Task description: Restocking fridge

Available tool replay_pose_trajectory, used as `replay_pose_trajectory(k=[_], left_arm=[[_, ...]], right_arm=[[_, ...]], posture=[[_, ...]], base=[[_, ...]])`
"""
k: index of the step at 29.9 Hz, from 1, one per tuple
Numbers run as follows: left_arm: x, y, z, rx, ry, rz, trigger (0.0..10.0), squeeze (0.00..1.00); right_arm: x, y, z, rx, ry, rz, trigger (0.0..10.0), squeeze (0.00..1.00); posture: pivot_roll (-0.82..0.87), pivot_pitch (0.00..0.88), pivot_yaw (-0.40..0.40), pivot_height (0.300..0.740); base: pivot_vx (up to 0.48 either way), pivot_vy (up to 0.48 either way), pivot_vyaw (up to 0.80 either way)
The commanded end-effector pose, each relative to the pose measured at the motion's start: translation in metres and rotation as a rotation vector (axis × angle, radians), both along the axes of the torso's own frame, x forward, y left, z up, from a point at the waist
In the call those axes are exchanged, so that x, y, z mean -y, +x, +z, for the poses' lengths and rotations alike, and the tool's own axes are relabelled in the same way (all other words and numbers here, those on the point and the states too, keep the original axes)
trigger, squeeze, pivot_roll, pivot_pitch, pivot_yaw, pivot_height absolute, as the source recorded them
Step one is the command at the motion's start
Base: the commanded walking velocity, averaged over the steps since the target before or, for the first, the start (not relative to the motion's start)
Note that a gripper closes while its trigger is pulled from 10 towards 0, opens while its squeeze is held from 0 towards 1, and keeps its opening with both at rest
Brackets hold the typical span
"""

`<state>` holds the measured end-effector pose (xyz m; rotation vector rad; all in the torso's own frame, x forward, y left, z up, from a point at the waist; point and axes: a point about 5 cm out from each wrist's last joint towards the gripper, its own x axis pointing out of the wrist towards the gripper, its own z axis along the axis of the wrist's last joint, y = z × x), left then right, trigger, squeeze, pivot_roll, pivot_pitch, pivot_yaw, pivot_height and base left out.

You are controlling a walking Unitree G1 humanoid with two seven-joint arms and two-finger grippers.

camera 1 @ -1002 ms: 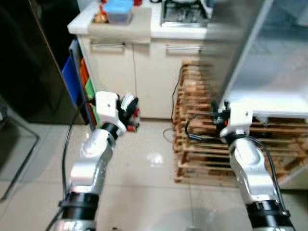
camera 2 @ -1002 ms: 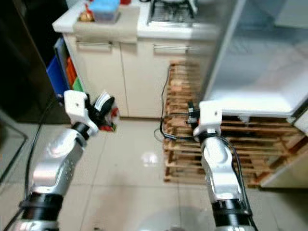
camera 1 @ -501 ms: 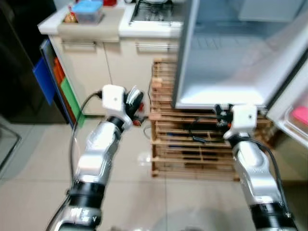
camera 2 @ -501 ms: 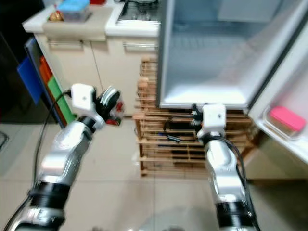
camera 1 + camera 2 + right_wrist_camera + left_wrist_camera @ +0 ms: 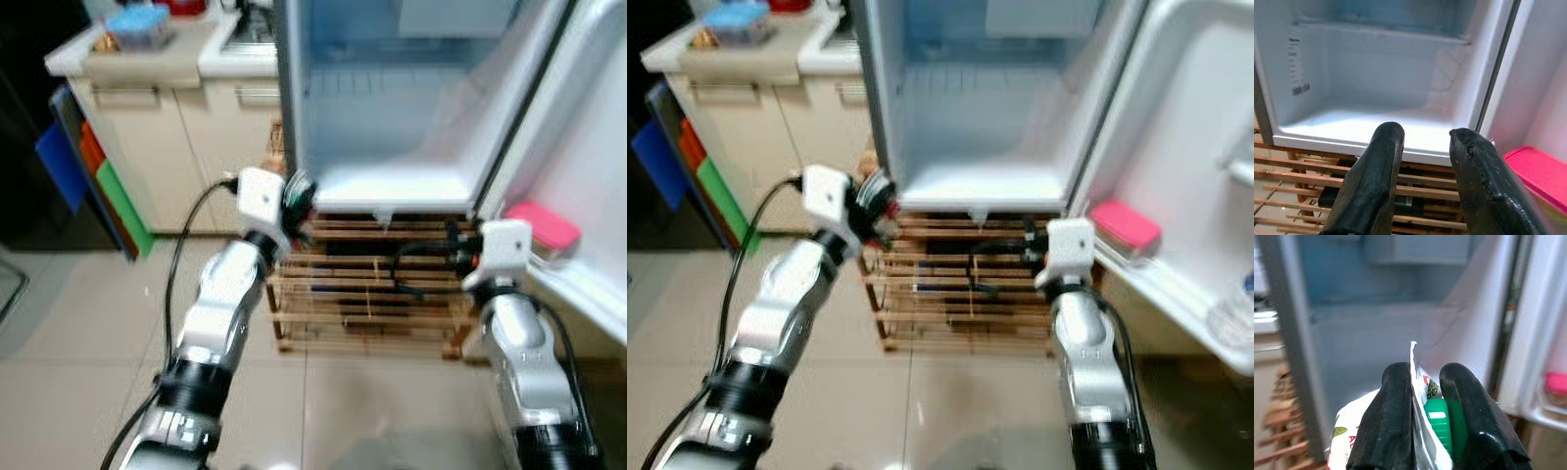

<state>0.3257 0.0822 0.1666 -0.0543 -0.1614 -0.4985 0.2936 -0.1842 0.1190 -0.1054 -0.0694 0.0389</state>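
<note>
The small fridge [image 5: 392, 117] stands open on a wooden pallet [image 5: 362, 304], its white inside bare, its door [image 5: 598, 147] swung out to the right. My left gripper [image 5: 299, 201] hovers by the fridge's lower left corner, shut on a white carton [image 5: 1352, 431] with a green cap [image 5: 1437, 418]; its fingers [image 5: 1393, 421] pinch the carton's top seam. My right gripper [image 5: 456, 250] is held below the fridge's front lip, open with nothing between its fingers [image 5: 1376, 171]. A pink lidded box [image 5: 542, 223] sits on the door's lower shelf.
A cream kitchen counter [image 5: 147, 69] with a blue container [image 5: 137, 22] stands at the left. Blue, orange and green boards [image 5: 93, 176] lean against the cabinet side. A black cable hangs from my right gripper in front of the pallet. Tiled floor [image 5: 98, 323] lies in front.
The view has swung right, so the open fridge now stands straight ahead and closer. The left arm has risen a little; the left gripper still holds the carton.
</note>
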Motion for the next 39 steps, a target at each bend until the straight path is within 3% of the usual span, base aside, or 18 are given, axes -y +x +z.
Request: replay_pose_trajectory(k=[1, 6, 13, 23, 39], left_arm=[[-0.004, 0.001, 0.002, 0.021, 0.006, 0.018, 10.0, 0.00], [-0.006, 0.005, -0.001, -0.024, -0.024, 0.046, 10.0, 0.00], [-0.007, 0.007, -0.005, -0.063, -0.037, 0.059, 10.0, 0.00], [0.003, 0.015, 0.000, -0.054, 0.007, 0.011, 10.0, 0.00], [0.010, 0.017, 0.002, -0.056, -0.009, -0.011, 10.0, 0.00]], right_arm=[[-0.007, 0.004, 0.004, 0.009, 0.013, 0.032, 10.0, 0.00], [-0.018, 0.004, 0.002, -0.006, -0.007, 0.098, 10.0, 0.00], [-0.019, 0.001, 0.002, -0.001, 0.003, 0.096, 10.0, 0.00], [-0.017, 0.000, 0.000, -0.009, -0.004, 0.100, 10.0, 0.00], [-0.017, 0.001, 0.000, -0.014, -0.011, 0.111, 10.0, 0.00]], posture=[[-0.15, 0.000, 0.025, 0.740], [-0.16, 0.000, 0.036, 0.724], [-0.16, 0.000, 0.043, 0.720], [-0.16, 0.009, 0.033, 0.720], [-0.17, 0.003, 0.025, 0.720]], base=[[0.000, 0.000, 0.00], [0.000, 0.000, -0.50], [0.077, 0.000, -0.07], [0.446, 0.000, 0.00], [0.463, 0.000, 0.00]])
